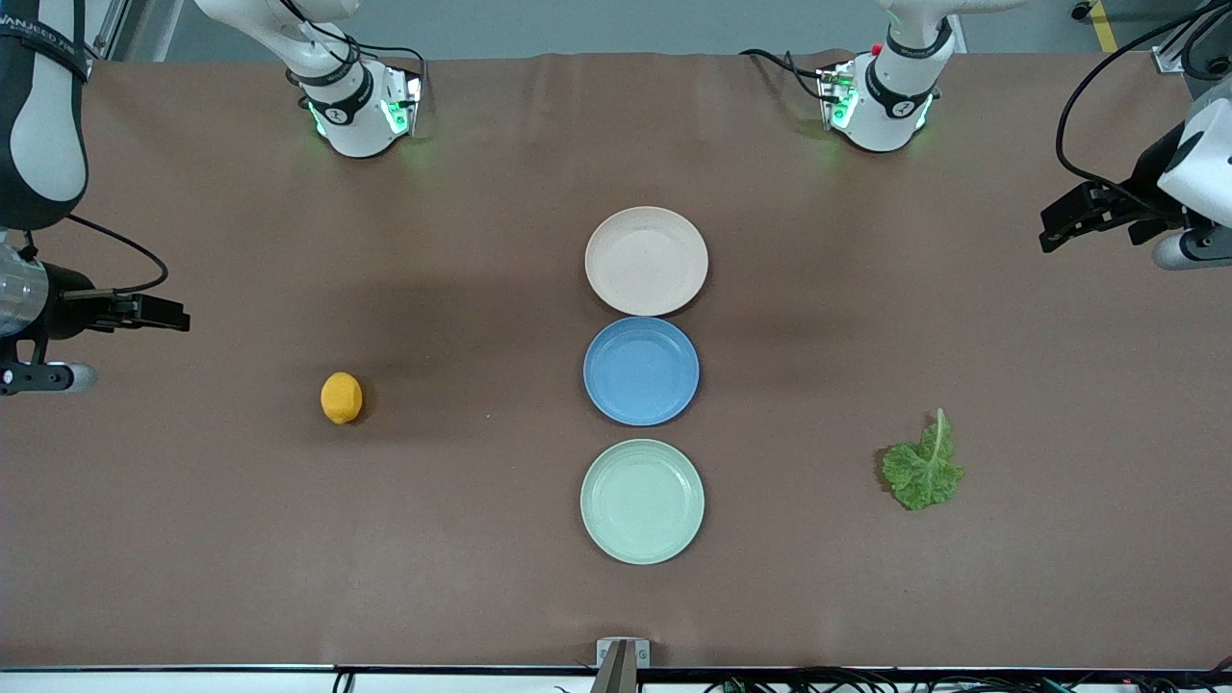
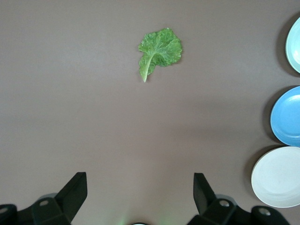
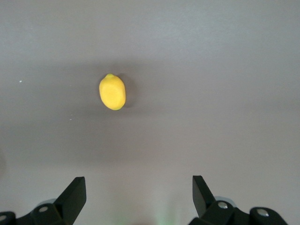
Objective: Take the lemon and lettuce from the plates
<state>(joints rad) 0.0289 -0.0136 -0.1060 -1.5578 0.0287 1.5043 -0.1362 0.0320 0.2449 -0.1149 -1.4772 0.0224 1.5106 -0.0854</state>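
Note:
The lemon (image 1: 342,397) lies on the bare table toward the right arm's end, off any plate; it also shows in the right wrist view (image 3: 112,92). The lettuce (image 1: 922,467) lies on the bare table toward the left arm's end, and shows in the left wrist view (image 2: 161,49). The beige-pink plate (image 1: 646,260) and the mint plate (image 1: 642,500) are both empty. My right gripper (image 1: 154,313) is open and empty over the table's edge at the right arm's end (image 3: 139,187). My left gripper (image 1: 1059,226) is open and empty over the left arm's end (image 2: 139,187).
A blue plate (image 1: 641,371), also empty, sits between the beige-pink and mint plates in a row down the table's middle. The three plates show at the edge of the left wrist view, the blue one (image 2: 287,116) in the middle.

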